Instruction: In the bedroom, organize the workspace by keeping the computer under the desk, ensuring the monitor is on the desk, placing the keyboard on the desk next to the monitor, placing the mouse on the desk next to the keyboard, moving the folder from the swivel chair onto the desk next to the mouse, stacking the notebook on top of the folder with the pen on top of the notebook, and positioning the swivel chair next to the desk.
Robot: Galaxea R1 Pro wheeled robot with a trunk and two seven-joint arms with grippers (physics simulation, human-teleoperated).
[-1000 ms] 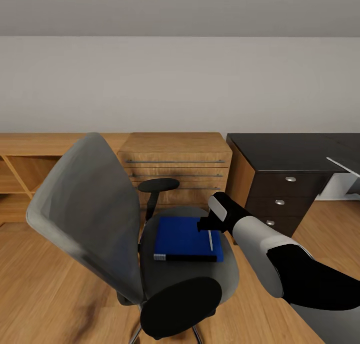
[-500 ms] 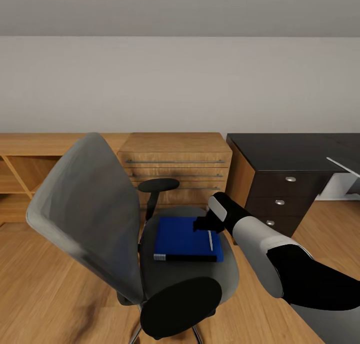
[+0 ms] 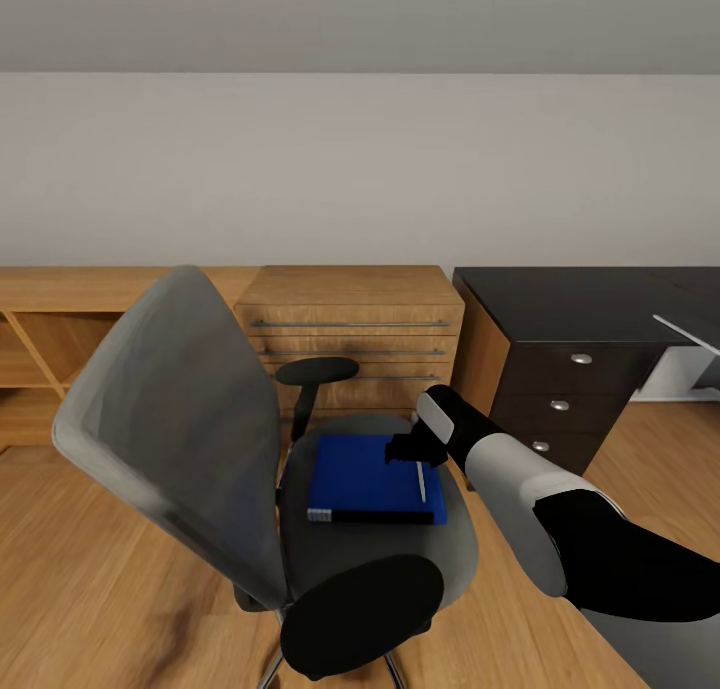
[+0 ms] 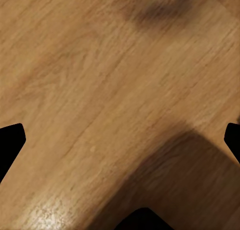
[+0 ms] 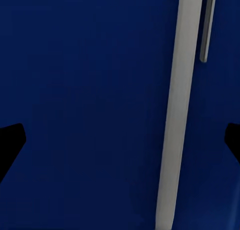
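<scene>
Chair: we see the grey swivel chair with tall back and black armrests (image 3: 200, 419) on the wooden floor (image 3: 80, 569), seat facing right; back tilted toward the head view's left
Folder: flat bright blue folder with black spine edge (image 3: 365, 479) lies on the chair seat; spine toward us
Pen: thin whitish pen (image 3: 421, 481) rests on the folder near its right edge; in the right wrist view it (image 5: 177, 110) runs lengthwise across the blue cover (image 5: 85, 110)
Right pincer: black right pincer (image 3: 408, 450) hangs just over the folder's far right corner; fingertips (image 5: 11, 140) spread wide, released, grasping nothing
Left pincer: left pincer (image 4: 120, 140) points at bare floor; tips apart, released
Worktop: glossy black worktop with three-drawer unit and silver knobs (image 3: 580, 314) stands right of the chair; light wooden chest of drawers (image 3: 350, 329) behind the chair, beside it
</scene>
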